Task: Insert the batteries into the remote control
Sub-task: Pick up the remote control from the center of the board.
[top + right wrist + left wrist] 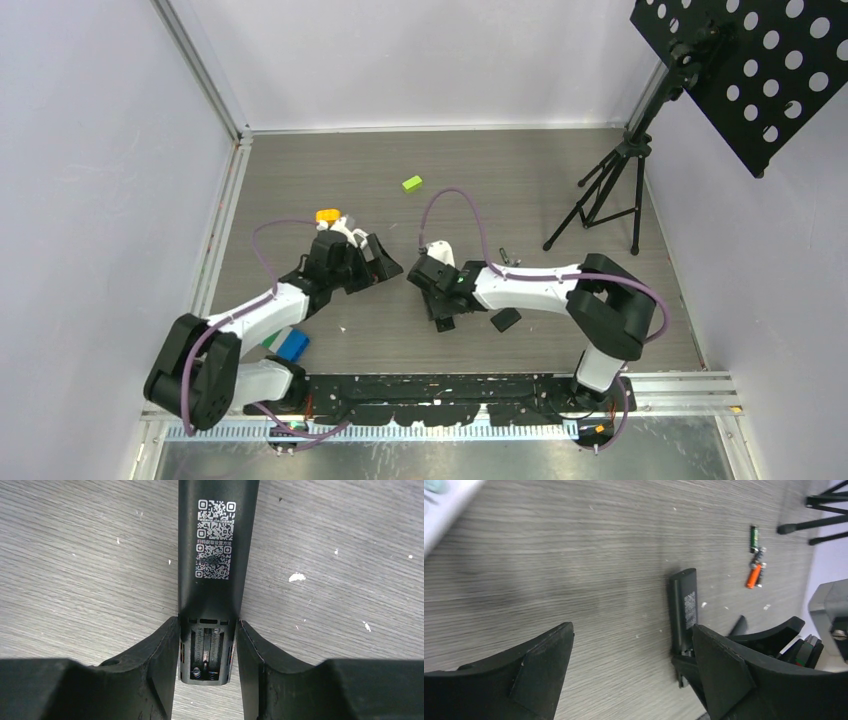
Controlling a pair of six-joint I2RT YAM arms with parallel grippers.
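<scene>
The grey wood-grain table (520,180) is hemmed in by pale walls (100,150) on three sides, with a metal rail (225,200) along its left edge. To the right of the remote, a black tripod stand (612,190) carrying a perforated black panel (760,70) plants its feet near the right wall. The slim black remote (218,540) lies flat near the table's middle, label side up, with bare wood grain along both its long edges. The right gripper (208,625) is narrowed onto the remote's near end, one finger pressed to each long edge. It clamps the remote at the open battery bay (207,652), whose springs show. The left gripper (631,630) hovers to the remote's left, fingers spread wide with only tabletop between them. A small flat black piece (506,319) lies just right of the remote. The batteries (758,562), a loose cluster of small dark cylinders with one orange-red cell (751,576), lie on the table beyond the remote, toward the stand's feet and apart from both. A small bright green block (412,183) sits past the remote toward the back wall. White crumbs (297,577) dot the surface beside the remote.
</scene>
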